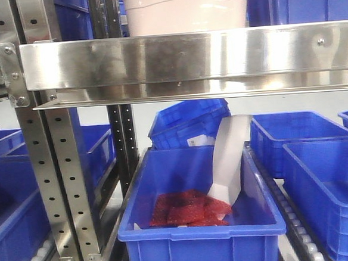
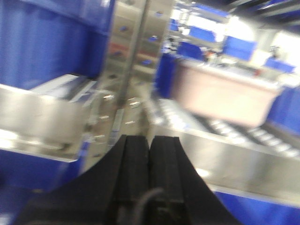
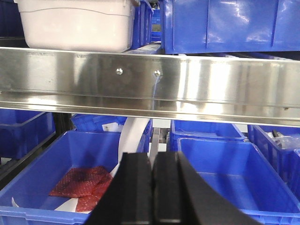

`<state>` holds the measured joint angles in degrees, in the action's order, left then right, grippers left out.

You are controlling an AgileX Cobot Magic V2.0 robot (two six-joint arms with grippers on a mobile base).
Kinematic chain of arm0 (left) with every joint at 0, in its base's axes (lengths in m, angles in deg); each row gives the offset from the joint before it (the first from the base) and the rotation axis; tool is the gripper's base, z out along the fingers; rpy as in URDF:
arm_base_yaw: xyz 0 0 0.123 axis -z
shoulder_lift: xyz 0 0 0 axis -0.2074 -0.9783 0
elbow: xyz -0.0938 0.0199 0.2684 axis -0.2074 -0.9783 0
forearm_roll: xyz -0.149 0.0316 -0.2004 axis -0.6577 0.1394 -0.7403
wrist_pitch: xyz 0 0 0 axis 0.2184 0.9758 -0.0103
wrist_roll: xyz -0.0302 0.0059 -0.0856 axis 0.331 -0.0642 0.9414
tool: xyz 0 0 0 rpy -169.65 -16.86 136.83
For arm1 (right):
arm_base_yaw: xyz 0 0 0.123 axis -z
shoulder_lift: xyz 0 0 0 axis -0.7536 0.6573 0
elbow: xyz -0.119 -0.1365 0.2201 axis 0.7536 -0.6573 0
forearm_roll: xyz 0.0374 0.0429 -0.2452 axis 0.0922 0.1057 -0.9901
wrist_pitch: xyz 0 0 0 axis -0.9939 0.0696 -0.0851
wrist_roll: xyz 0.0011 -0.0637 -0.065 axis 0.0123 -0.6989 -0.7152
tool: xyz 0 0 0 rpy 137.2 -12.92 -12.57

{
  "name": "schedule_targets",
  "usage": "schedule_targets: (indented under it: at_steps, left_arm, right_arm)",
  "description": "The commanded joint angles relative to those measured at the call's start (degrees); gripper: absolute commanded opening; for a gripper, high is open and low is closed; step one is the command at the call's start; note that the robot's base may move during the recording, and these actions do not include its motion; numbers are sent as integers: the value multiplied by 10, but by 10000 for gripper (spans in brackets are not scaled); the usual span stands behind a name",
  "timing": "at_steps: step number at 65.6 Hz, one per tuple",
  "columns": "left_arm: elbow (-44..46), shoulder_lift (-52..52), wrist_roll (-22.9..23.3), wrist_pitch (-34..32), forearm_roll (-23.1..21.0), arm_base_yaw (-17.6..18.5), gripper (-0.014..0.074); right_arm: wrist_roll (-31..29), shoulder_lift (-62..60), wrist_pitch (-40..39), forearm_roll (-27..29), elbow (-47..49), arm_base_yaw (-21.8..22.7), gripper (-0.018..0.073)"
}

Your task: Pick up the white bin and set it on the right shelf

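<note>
Pincers left (image 2: pixel 150 143) and right (image 3: pixel 152 161) pressed together, level, facing right shelf (image 3: pixel 187 86).

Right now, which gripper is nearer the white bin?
Probably the right gripper, shut, below and in front of the white bin on the right shelf. The left gripper, shut, sees it farther off, blurred.

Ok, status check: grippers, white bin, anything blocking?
Left gripper shut, empty. Right gripper shut, empty. White bin sitting on the right shelf, blue crate beside it. Nothing blocking.
</note>
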<state>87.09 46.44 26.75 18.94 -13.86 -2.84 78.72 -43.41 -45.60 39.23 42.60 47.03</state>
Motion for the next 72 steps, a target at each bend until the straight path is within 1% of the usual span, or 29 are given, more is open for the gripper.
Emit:
schedule_targets:
  at_steps: [1, 9, 14, 22, 27, 36, 37, 38, 45, 54, 72]
  left_arm:
    - [-16, -6, 36, -75, 50, -10, -126]
    - [-62, -4, 39, -69, 60, -43, -126]
    - [-79, 3, 47, -60, 66, -50, -126]
    - [-96, 39, 48, -24, 98, -50, -126]
    - [-109, 77, 48, -8, 99, -50, -126]
    - [-141, 165, 48, -5, 99, -50, -126]
    - [-141, 179, 48, 9, 98, -49, -126]
    - [-141, 177, 48, 18, 98, -49, -126]
    - [-141, 175, 48, 26, 98, -37, -126]
    - [-141, 175, 48, 25, 98, -23, -126]
    - [-141, 175, 48, 24, 98, -23, -126]
  right_arm:
    - [-4, -10, -50, -4, 0, -1, 28]
    - [-4, -10, -50, -4, 0, -1, 28]
    - [-4, -10, -50, -4, 0, -1, 28]
    - [-4, -10, -50, -4, 0, -1, 28]
    - [-4, -10, -50, -4, 0, -1, 28]
    - [-4, -10, -50, -4, 0, -1, 28]
    - [-4, -10, -50, -4, 0, -1, 28]
    - [-4, -10, -50, -4, 0, -1, 28]
    - [-4, -10, -50, -4, 0, -1, 28]
    - [-4, -10, -50, -4, 0, -1, 28]
    - [-4, -10, -50, -4, 0, -1, 28]
